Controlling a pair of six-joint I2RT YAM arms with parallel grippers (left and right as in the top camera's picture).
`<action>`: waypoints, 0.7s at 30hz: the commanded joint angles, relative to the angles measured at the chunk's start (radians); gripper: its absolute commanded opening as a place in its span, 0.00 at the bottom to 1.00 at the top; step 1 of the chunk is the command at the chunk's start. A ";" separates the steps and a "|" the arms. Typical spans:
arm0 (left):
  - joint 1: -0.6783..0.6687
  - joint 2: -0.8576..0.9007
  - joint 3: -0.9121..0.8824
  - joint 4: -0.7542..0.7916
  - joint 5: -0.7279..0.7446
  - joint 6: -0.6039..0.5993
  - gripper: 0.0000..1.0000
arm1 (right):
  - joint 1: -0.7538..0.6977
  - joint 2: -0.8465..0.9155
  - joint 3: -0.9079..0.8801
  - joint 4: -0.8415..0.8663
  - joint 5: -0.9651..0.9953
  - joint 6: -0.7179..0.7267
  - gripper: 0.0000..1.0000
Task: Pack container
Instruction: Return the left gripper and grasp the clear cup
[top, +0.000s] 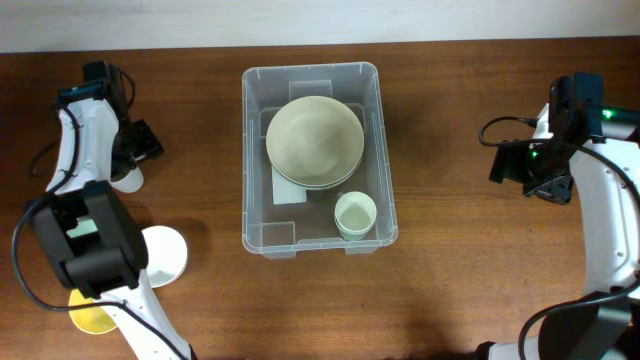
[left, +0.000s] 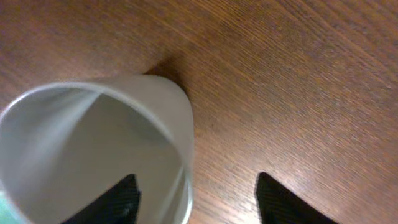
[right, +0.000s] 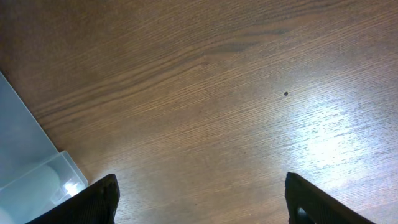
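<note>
Container (top: 381, 140): a big clear plastic tub with round corners. It sits in the middle of the brown wooden table (top: 460, 280), between the two arms.
In the container: a stack of pale round bowls (top: 313, 140) fills the far end. A small white cup (top: 355, 215) stands in the near right corner. A white label (top: 289, 192) on the bottom peeks out beside the bowls.
Left gripper (left: 196, 200): the jaws are apart, low over a white plastic cup (left: 93, 149) to the left of the container. One finger (left: 118, 202) is inside the cup and the other is outside. The cup's wall is between them and not pinched.
Right gripper (right: 205, 205): the jaws are wide apart with nothing between them, over bare wood to the right of the container.
Near the left arm's base: another white round cup (top: 162, 255) and a yellow round thing (top: 85, 318), partly hidden.
</note>
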 joint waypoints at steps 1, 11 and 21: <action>0.002 0.013 0.008 0.010 0.006 0.013 0.46 | 0.003 0.002 -0.003 -0.002 -0.005 0.002 0.80; 0.002 0.012 0.009 0.006 0.007 0.013 0.01 | 0.003 0.002 -0.003 -0.005 -0.005 0.002 0.80; -0.080 -0.011 0.290 -0.227 0.053 0.013 0.01 | 0.003 0.002 -0.003 -0.005 -0.005 0.002 0.80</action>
